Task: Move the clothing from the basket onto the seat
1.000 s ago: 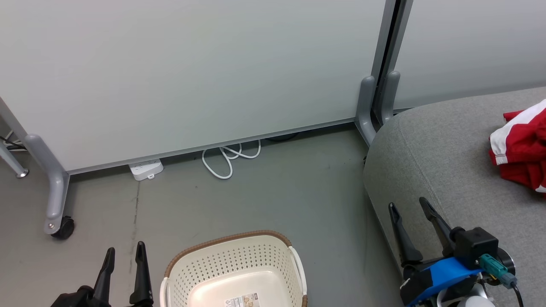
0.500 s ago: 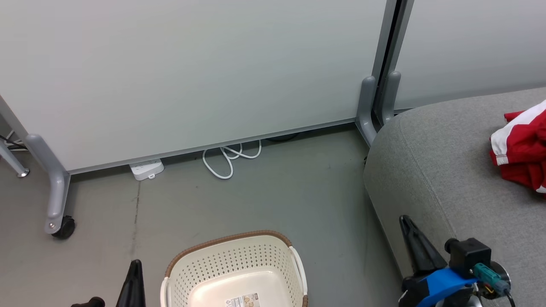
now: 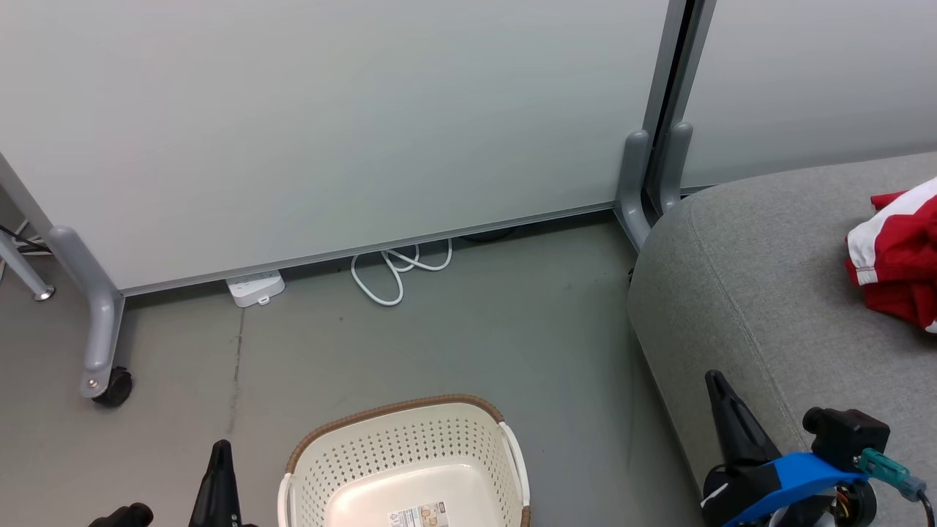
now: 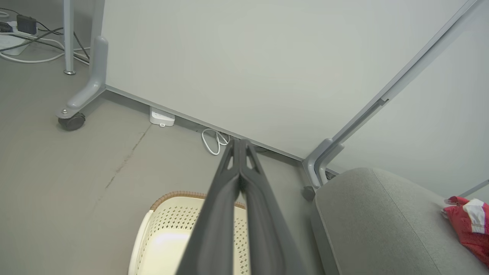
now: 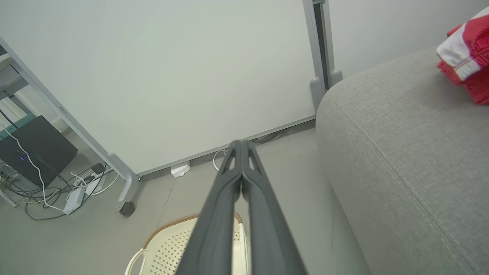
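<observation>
cream perforated basket [image 3: 410, 446], brown woven-look rim, upright on the floor [image 3: 476, 329] near the seat's left side, paper label [image 3: 419, 514] on bare inner bottom, large grey fabric seat [image 3: 768, 293], rounded corner, stitched seam, red-and-white clothing [image 3: 897, 256] crumpled on seat top, well apart from that corner

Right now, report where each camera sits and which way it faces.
Head view: on the head, facing forward and down at floor, basket, sofa and wall panel; left gripper lower left, right gripper lower right.
Left wrist view: on the left arm, facing along its shut fingers over the basket toward the panel.
Right wrist view: on the right arm, facing along its shut fingers, sofa to their right.
Shared: both wrist views hold the basket, sofa and red-and-white garment.
</observation>
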Controlling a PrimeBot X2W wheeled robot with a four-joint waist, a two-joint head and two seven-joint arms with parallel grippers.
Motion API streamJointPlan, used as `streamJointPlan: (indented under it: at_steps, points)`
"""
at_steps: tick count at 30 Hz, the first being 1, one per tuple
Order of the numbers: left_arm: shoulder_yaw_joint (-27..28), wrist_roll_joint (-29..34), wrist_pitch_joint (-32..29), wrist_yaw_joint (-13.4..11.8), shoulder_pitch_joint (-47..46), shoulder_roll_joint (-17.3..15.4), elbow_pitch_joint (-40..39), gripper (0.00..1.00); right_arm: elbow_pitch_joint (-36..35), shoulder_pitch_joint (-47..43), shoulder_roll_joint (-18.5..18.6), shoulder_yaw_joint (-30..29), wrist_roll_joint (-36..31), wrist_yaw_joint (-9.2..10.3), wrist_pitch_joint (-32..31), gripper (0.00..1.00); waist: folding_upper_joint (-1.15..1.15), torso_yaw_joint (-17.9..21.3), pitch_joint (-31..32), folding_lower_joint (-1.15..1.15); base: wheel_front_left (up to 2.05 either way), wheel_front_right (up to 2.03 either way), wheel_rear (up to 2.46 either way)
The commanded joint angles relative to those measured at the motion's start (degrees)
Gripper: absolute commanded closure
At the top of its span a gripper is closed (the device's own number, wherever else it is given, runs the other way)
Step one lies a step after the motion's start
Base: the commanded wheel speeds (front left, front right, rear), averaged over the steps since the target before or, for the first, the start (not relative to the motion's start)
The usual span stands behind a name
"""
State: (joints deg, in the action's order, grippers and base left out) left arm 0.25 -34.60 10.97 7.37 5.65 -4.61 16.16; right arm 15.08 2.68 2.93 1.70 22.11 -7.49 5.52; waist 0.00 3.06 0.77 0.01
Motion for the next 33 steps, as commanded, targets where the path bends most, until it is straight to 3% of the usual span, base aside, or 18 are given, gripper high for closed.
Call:
streamJointPlan:
  at_steps: [1, 33]
  points:
    - [0.59, -2.14, -0.59, 0.03, -1.88, -0.08, -1.02, 1.00, -1.02, 1.36, 0.01, -0.43, 2.75, 0.00, -0.49, 1.00, 0.00, -0.04, -0.01, 0.00, 0.00, 0.00, 0.00]
    - [2.98, -24.73, -7.50, 0.08, -6.21, 0.61, -1.57, 1.00, -1.17, 2.58, -0.01, -3.67, 30.20, 0.00, -5.23, 1.00, 0.00, -0.93, -0.29, 0.00, 0.00, 0.00, 0.00]
